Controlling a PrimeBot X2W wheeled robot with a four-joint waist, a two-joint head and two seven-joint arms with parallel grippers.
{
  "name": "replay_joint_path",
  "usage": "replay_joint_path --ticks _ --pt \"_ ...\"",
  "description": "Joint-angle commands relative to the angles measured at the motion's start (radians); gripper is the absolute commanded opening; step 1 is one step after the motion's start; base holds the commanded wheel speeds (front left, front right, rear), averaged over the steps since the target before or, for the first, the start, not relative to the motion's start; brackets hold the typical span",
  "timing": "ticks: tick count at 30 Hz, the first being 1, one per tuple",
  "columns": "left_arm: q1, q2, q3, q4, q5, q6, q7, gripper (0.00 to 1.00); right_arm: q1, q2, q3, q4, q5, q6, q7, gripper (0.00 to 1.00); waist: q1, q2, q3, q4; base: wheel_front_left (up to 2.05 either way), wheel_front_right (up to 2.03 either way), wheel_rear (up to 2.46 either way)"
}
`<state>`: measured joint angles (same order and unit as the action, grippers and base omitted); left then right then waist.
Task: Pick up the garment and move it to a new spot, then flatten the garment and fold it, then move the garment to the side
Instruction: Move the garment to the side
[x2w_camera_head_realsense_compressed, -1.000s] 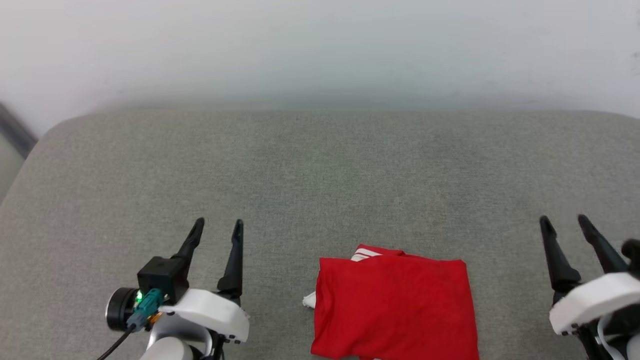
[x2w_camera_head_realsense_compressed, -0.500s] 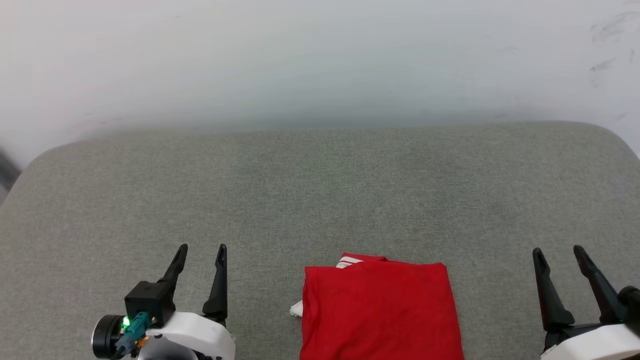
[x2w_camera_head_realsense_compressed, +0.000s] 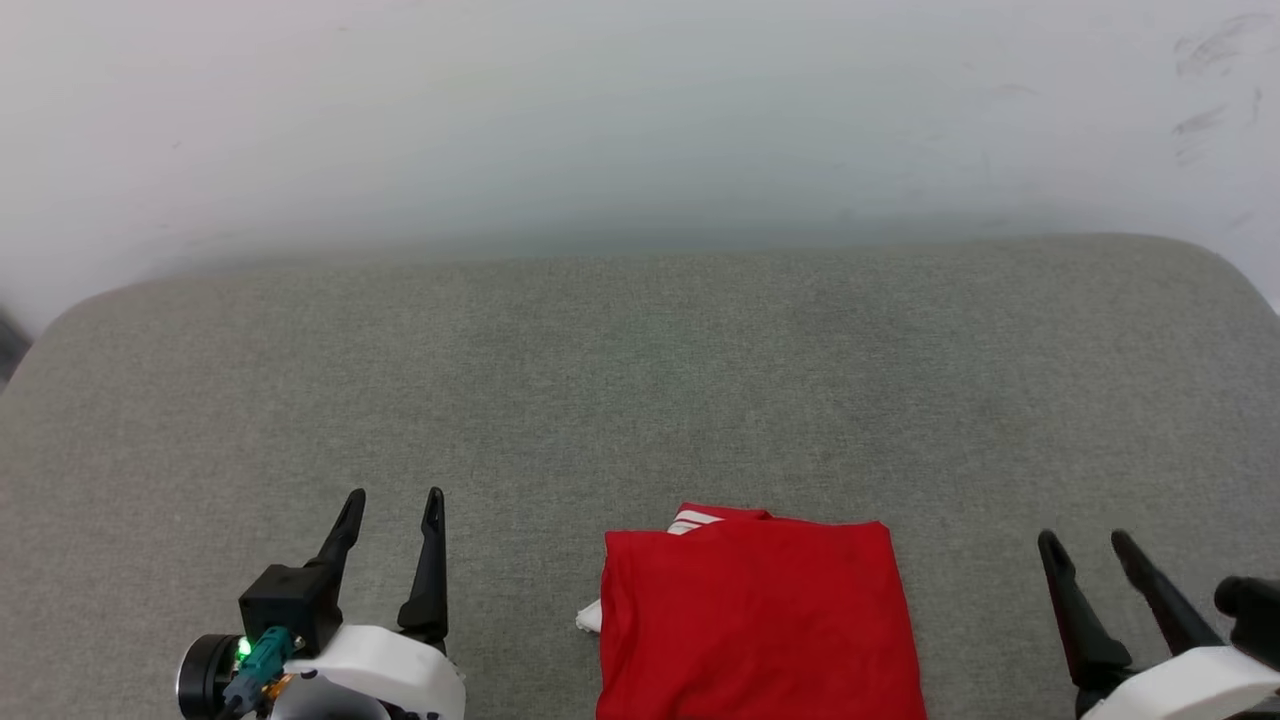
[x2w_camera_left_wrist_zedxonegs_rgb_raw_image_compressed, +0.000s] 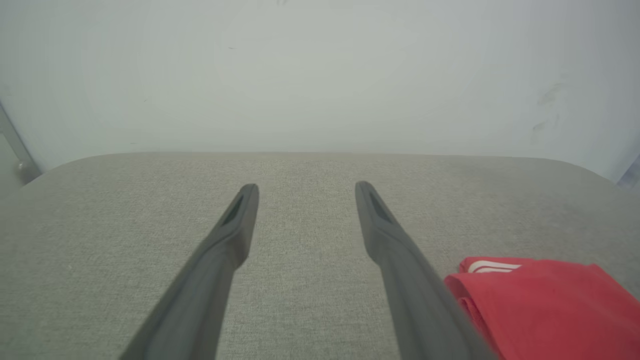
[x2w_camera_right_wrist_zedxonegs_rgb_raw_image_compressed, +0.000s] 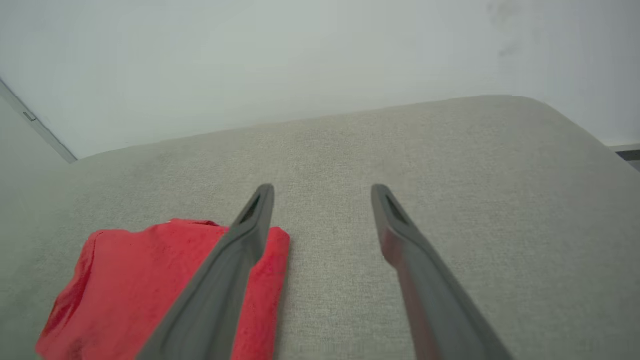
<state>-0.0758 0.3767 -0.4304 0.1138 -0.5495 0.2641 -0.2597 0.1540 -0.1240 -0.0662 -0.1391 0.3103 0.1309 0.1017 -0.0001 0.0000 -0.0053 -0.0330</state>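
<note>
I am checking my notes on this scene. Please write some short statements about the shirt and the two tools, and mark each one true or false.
1. The shirt lies folded on the grey cushion. True.
2. The left tool is shut on the shirt. False: it is open, holds nothing and is apart from the shirt.
3. In the head view the shirt lies between the two tools. True.
4. The right tool is shut. False: its fingers stand apart, with nothing between them.
5. White stripes show at the shirt's far edge. True.
</note>
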Motion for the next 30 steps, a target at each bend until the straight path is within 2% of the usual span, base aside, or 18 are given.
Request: replay_joint_path --ticks 1,6,12,14,16,21,24,29,30 --pt "0.009 -0.003 0.006 -0.004 0.0 -0.001 -0.005 1.0 0.013 -0.009 -0.018 0.029 0.05 0.0 0.049 1.0 0.0001 0.0 0.004 0.003 0.0 0.0 0.0" --pt "-0.007 -0.019 0.018 -0.011 0.006 -0.003 -0.006 1.0 -0.02 -0.067 -0.12 0.146 0.193 0.0 0.215 1.0 0.0001 0.0 0.028 0.027 0.0 0.0 0.0" --pt "-0.028 -0.042 0.035 -0.014 0.029 -0.01 -0.007 1.0 -0.039 -0.147 -0.144 0.23 0.413 0.0 0.449 1.0 0.0001 0.0 0.064 0.076 0.0 0.0 0.0" --pt "-0.042 -0.054 0.038 -0.013 0.037 -0.018 -0.006 1.0 -0.052 -0.131 -0.141 0.249 0.485 0.0 0.525 1.0 0.0001 0.0 0.077 0.093 0.0 0.0 0.0" --pt "-0.045 -0.059 0.041 -0.013 0.041 -0.022 -0.006 1.0 -0.054 -0.13 -0.141 0.264 0.507 0.0 0.567 1.0 0.0001 0.0 0.084 0.102 0.0 0.0 0.0" --pt "-0.074 -0.08 0.05 -0.005 0.064 -0.044 -0.006 1.0 -0.094 -0.071 -0.113 0.301 0.639 0.0 0.716 1.0 0.0001 0.0 0.122 0.139 0.0 0.0 0.0" --pt "-0.083 -0.094 0.058 -0.001 0.077 -0.057 -0.005 1.0 -0.14 -0.035 -0.102 0.324 0.718 0.0 0.747 1.0 0.0001 0.0 0.143 0.155 0.0 0.0 0.0" --pt "-0.095 -0.101 0.069 0.014 0.096 -0.072 -0.005 1.0 -0.189 -0.027 -0.079 0.38 0.789 0.0 0.739 1.0 0.0001 0.0 0.162 0.173 0.0 0.0 0.0" --pt "-0.097 -0.103 0.071 0.017 0.099 -0.077 -0.005 1.0 -0.195 -0.031 -0.074 0.391 0.794 0.0 0.734 0.77 0.0001 0.0 0.162 0.177 0.0 0.0 0.0"
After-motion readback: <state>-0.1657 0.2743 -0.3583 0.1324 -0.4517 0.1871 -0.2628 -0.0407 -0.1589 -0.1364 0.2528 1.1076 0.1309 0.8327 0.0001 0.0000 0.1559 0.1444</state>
